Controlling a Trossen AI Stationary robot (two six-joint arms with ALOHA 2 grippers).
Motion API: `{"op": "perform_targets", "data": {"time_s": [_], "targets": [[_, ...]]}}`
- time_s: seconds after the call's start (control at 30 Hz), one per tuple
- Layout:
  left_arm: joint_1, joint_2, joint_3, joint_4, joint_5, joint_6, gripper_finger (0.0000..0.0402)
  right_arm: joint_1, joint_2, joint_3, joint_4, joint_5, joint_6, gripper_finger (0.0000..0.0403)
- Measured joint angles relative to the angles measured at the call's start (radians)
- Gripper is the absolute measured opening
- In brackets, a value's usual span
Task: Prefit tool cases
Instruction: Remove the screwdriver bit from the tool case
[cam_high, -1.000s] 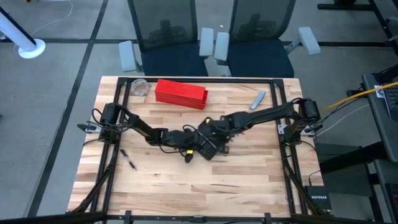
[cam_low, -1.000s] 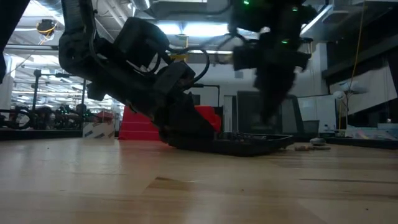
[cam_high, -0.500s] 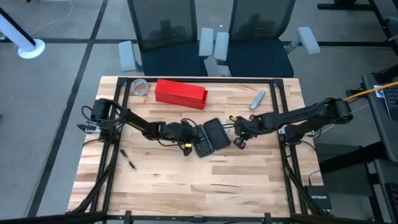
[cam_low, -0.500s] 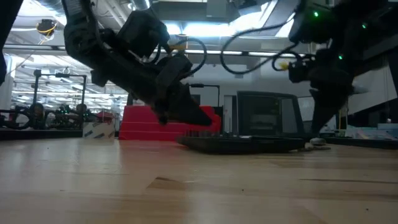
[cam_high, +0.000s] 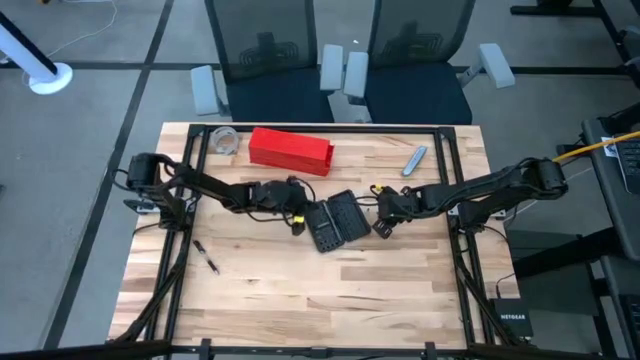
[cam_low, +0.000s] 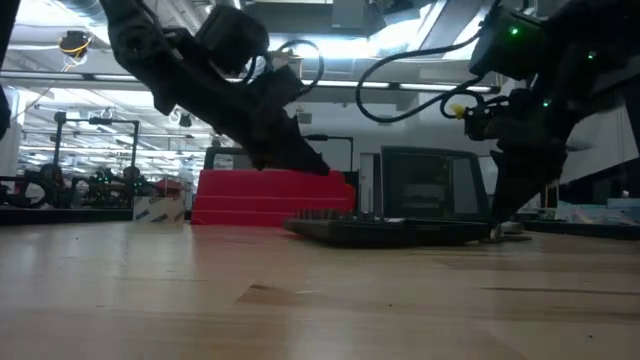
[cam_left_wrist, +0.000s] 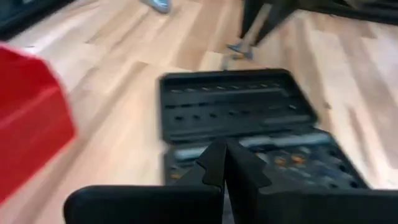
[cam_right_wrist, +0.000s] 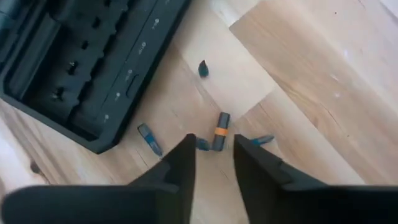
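Note:
The black tool case (cam_high: 335, 220) lies open and flat on the table's middle, both gridded halves up (cam_left_wrist: 236, 106). My left gripper (cam_high: 302, 215) is shut and hangs above the case's left end, clear of it (cam_low: 318, 168). My right gripper (cam_right_wrist: 212, 152) is open and points down at the table just right of the case (cam_low: 497, 222). Several loose bits lie on the wood there. One with an orange band (cam_right_wrist: 219, 134) lies just beyond the gap between my right fingers. I see no touch between fingers and bits.
A long red box (cam_high: 290, 150) lies at the far left, behind the case. A clear round thing (cam_high: 225, 140) sits beside it. A grey-blue tool (cam_high: 415, 160) lies at the far right, a small dark piece (cam_high: 207, 258) at the near left. Bare wood spreads along the near side.
My left gripper has risen off the case's left end and drawn back toward the table's far side. My right gripper has left its place above the case, gone toward the right edge, and come down beside the case. The case lies flat and uncovered now.

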Motion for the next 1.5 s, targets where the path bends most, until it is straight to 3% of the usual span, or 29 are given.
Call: {"op": "perform_targets", "data": {"time_s": [0.07,0.17,0.3,0.43,0.63,0.8,1.13,1.5], "targets": [[0.031,0.0,0.0,-0.014,0.005,0.002,0.0,0.0,0.0,0.001,0.0,-0.019,0.012,0.0145],[0.077,0.0,0.0,-0.024,0.05,0.031,0.0,0.0,0.0,0.018,0.023,-0.139,0.032,0.0176],[0.132,0.0,0.024,-0.105,0.087,0.102,0.0,0.062,0.003,0.046,0.143,-0.251,0.124,0.018],[0.178,0.002,0.05,-0.176,0.152,0.188,0.0,0.149,0.038,0.077,0.169,-0.18,0.216,0.014],[0.203,0.063,0.078,-0.214,0.251,0.272,0.0,0.212,0.144,0.102,0.265,-0.137,0.315,0.0014],[0.199,0.108,0.089,-0.231,0.252,0.276,0.0,0.212,0.23,0.102,0.338,-0.131,0.414,0.0005],[0.149,0.121,0.088,-0.316,0.252,0.176,0.0,0.183,0.292,0.102,0.308,-0.079,0.416,0.0002],[-0.028,0.116,0.088,-0.369,0.234,-0.016,0.0,0.06,0.29,0.099,0.276,-0.122,0.259,0.0001]]}}
